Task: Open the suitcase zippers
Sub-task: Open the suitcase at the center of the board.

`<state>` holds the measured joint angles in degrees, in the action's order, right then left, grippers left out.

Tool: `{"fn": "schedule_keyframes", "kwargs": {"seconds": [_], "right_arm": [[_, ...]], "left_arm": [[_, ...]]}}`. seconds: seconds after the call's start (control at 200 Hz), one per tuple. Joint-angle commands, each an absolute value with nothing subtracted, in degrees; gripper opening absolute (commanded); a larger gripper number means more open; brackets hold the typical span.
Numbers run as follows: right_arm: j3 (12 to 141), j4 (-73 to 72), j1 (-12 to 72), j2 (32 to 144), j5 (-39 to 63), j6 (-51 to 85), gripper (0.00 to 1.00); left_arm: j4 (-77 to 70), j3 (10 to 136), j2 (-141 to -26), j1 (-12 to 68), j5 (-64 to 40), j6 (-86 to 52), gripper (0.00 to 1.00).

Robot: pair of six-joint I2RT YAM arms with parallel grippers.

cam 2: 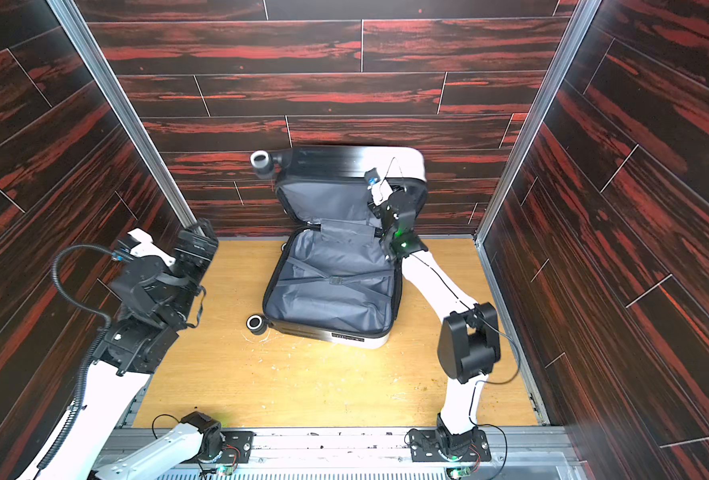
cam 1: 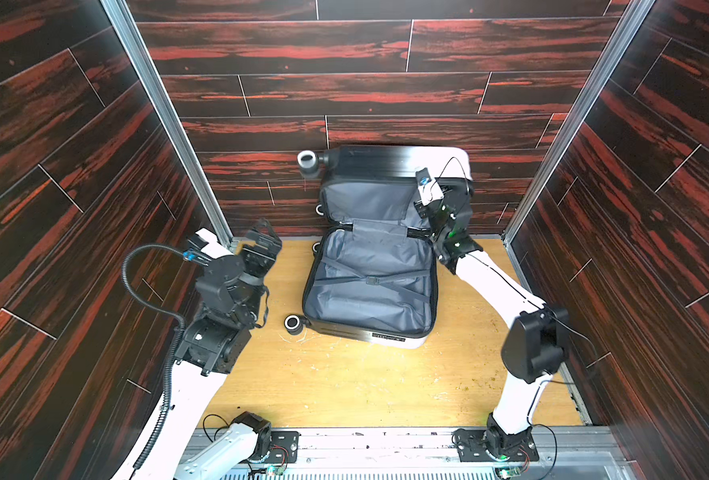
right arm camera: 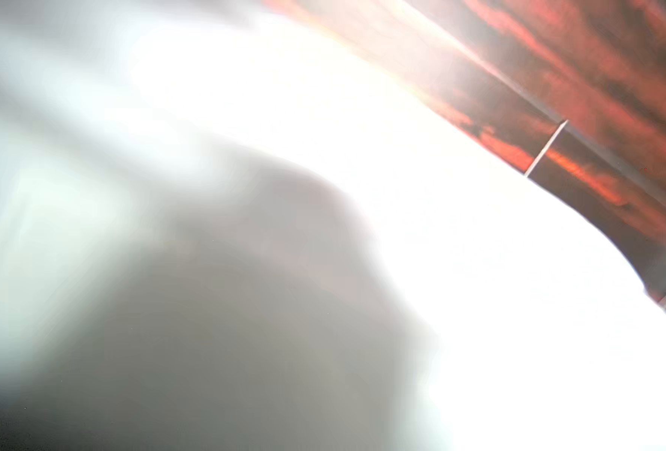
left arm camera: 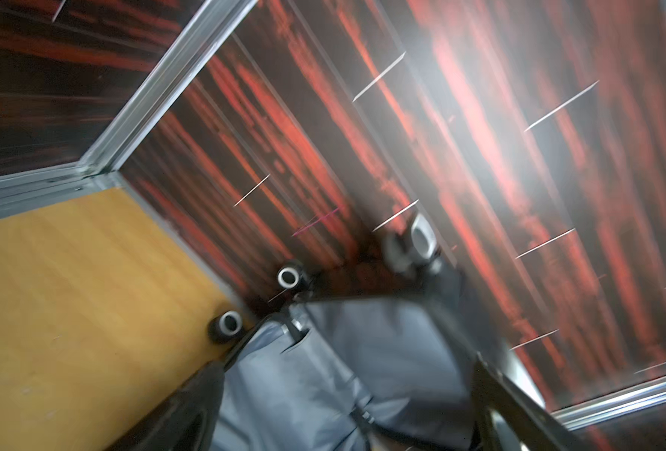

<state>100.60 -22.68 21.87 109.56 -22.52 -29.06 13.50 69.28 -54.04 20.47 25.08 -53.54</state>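
The suitcase (cam 2: 332,299) is open on the wooden table (cam 2: 302,382): one half lies flat with its grey lining up, and the other half stands against the back wall (cam 2: 323,95) (its shell goes from black to white). The right gripper (cam 2: 398,195) is at the standing half's right edge, its jaws hidden. The left gripper (cam 2: 197,245), blurred, is well apart from the suitcase.
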Motion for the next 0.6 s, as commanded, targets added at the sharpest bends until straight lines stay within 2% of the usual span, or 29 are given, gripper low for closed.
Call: {"fn": "schedule_keyframes", "kwargs": {"seconds": [0.0,0.16,0.281,0.431,0.511,0.596], "right_arm": [[106.67,-16.13,19.88,113.75,-17.49,-21.33,0.17],[116.27,-11.66,17.38,118.96,-12.36,-18.33,0.21],[126.31,-8.79,11.84,123.69,-8.82,-5.99,0.29],[139.89,-9.83,6.92,133.64,-0.02,7.59,0.47],[149.97,-10.83,5.75,141.20,5.64,13.06,0.52],[159.99,-12.63,5.63,149.13,6.28,15.99,0.62]], "left_arm": [[16.59,66.99,-54.60,20.78,26.73,-51.16,1.00],[15.93,66.33,-55.81,20.82,27.14,-48.99,1.00],[18.65,68.63,-58.54,20.74,23.49,-47.79,1.00],[20.11,68.15,-59.13,20.75,18.24,-45.80,1.00],[21.38,67.83,-59.71,20.77,17.07,-44.41,1.00],[21.36,67.09,-60.26,20.74,15.68,-42.43,1.00]]}}
